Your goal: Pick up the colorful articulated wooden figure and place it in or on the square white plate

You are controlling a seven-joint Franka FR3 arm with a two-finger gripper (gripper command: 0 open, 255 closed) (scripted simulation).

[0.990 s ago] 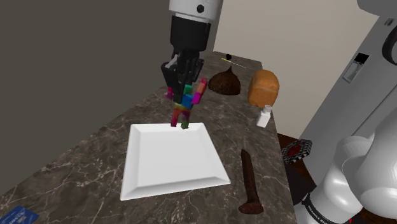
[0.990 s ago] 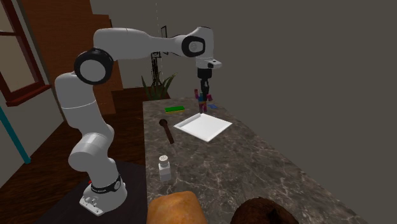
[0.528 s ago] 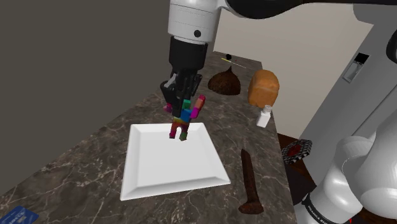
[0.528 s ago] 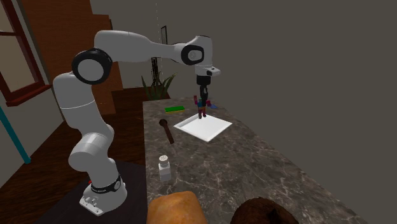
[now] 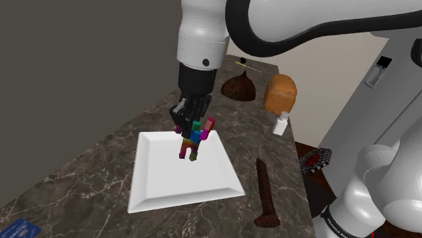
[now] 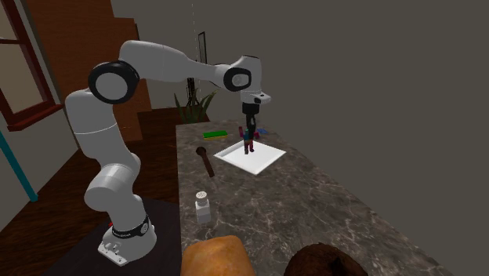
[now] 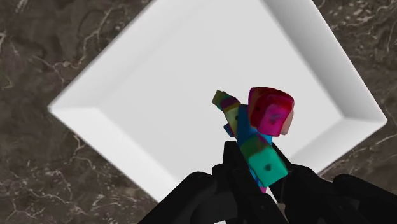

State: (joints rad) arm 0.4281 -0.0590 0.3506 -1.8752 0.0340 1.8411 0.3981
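Note:
The figure (image 5: 194, 136) is built of bright blocks in pink, blue, green and red. My black gripper (image 5: 189, 116) is shut on its upper body and holds it upright over the square white plate (image 5: 162, 184), its feet just above the plate's far half. In the second exterior view the figure (image 6: 249, 140) hangs under the gripper (image 6: 251, 129) above the plate (image 6: 262, 159). The wrist view has the black fingers (image 7: 238, 184) clasping the figure (image 7: 257, 133), with the white plate (image 7: 159, 83) spread beneath it.
The plate lies on a dark marbled counter (image 5: 88, 169). A brown club-like object (image 5: 264, 194) lies beside the plate. Farther back stand a small white shaker (image 5: 280, 124), a bread loaf (image 5: 280, 92) and a brown mound (image 5: 239, 87). A blue card (image 5: 20, 229) lies at the counter's near corner.
The gripper has carried the figure down and in over the plate, from above its far edge to just above its far half. The fingers stay shut on it.

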